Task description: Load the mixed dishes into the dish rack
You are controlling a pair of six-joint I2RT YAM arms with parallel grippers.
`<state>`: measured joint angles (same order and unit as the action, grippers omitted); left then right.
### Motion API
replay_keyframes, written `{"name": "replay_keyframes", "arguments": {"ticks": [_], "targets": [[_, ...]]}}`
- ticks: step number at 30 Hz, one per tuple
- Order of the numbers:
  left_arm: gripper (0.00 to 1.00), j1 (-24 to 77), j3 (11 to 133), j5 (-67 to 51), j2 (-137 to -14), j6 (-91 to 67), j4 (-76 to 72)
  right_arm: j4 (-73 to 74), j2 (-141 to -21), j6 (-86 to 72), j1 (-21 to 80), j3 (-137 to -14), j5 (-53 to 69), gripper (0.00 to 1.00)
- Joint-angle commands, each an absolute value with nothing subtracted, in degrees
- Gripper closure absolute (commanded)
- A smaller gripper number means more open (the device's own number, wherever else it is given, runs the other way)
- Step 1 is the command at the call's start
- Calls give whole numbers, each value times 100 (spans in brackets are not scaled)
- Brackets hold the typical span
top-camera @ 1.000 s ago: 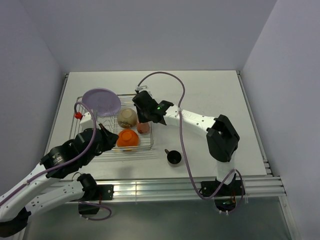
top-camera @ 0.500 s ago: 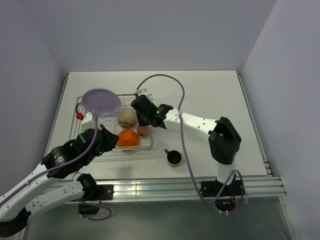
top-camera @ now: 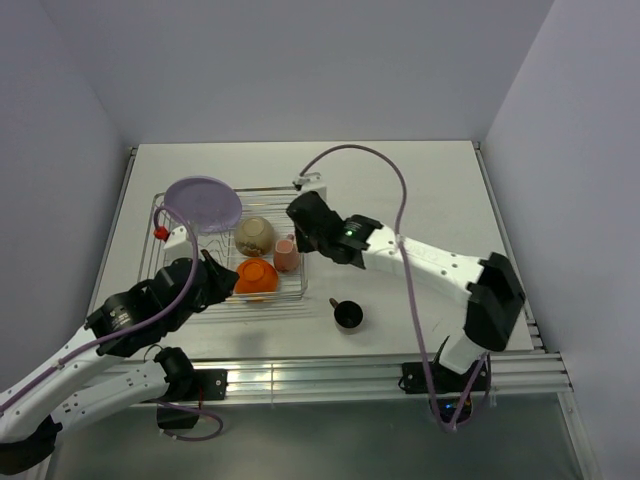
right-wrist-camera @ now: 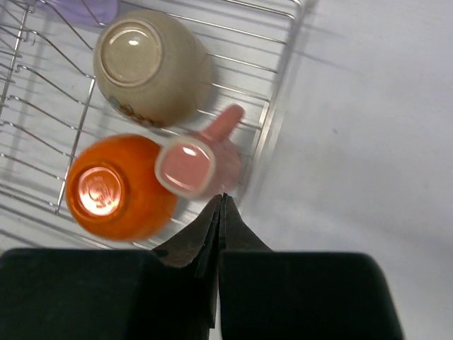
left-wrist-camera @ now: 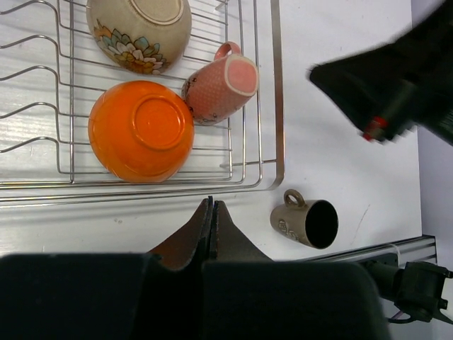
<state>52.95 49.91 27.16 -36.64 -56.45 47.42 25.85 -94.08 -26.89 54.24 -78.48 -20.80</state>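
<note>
The dish rack holds a lilac plate leaning at its far left. An upturned beige bowl, an upturned orange bowl and an upturned pink cup also sit in it. A dark cup stands upright on the table in front of the rack's right corner. My right gripper is shut and empty, just above the rack's right rim beside the pink cup. My left gripper is shut and empty, over the table at the rack's near rim, left of the dark cup.
White table with raised edges left and right, walls close on three sides. A lilac cable loops above the right arm. The right arm's elbow hangs over the table's near right part.
The right arm has swung right and its gripper has drawn back from over the rack to its right rim. The dishes and the left arm have not moved.
</note>
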Motion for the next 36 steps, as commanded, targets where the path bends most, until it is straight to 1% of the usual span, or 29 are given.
{"name": "replay_keyframes", "arguments": {"ticks": [1,3,4,5,7,9,13,18,23,26,27,29,30,32,33,35,36], "targets": [[100,5282,4983,2637,-3648,-5608,4544,2794,-8187,-3258,5467,-7244,-2680,98],[100,5282,4983,2541,-3665,-5581,4483,2988,-7702,-3488,5467,-6489,-2681,88],[100,5282,4983,2479,-3682,-5564,4439,3040,-7203,-3742,5467,-6234,-2628,69],[100,5282,4975,2418,-3735,-5529,4386,3180,-6963,-3892,5467,-5736,-2471,54],[100,5282,4940,2225,-3805,-5502,4202,3322,-6306,-4252,5467,-5267,-2251,26],[100,5282,4861,2127,-3928,-5502,3957,3576,-5795,-4542,5493,-4713,-1908,22],[100,5282,4702,1890,-4157,-5511,3604,3998,-5160,-4737,5703,-4237,-1845,22],[100,5282,4553,1635,-4350,-5546,3270,4219,-4826,-4834,5739,-4070,-1820,25],[100,5282,4570,1600,-4491,-5563,3243,3816,-4877,-4834,5792,-3718,-1547,30],[99,5282,4562,1565,-4483,-5572,3243,3535,-5132,-4852,5827,-3534,-1451,32],[91,5282,4553,1547,-4474,-5572,3243,3455,-5263,-4869,5836,-3490,-1424,33],[78,5282,4544,1556,-4421,-5572,3226,3227,-5413,-4878,5853,-3410,-1380,36],[65,5282,4553,1573,-4412,-5564,3243,3173,-5562,-4887,5862,-3393,-1371,39],[49,5282,4596,1582,-4403,-5546,3261,3024,-5677,-4896,5880,-3375,-1397,45],[35,5282,4614,1573,-4412,-5528,3287,2989,-5773,-4887,5871,-3375,-1397,51],[27,5282,4658,1582,-4430,-5511,3305,2953,-5853,-4895,5871,-3401,-1441,62],[22,5282,4658,1582,-4438,-5502,3322,2953,-5897,-4887,5871,-3419,-1450,75]]}}
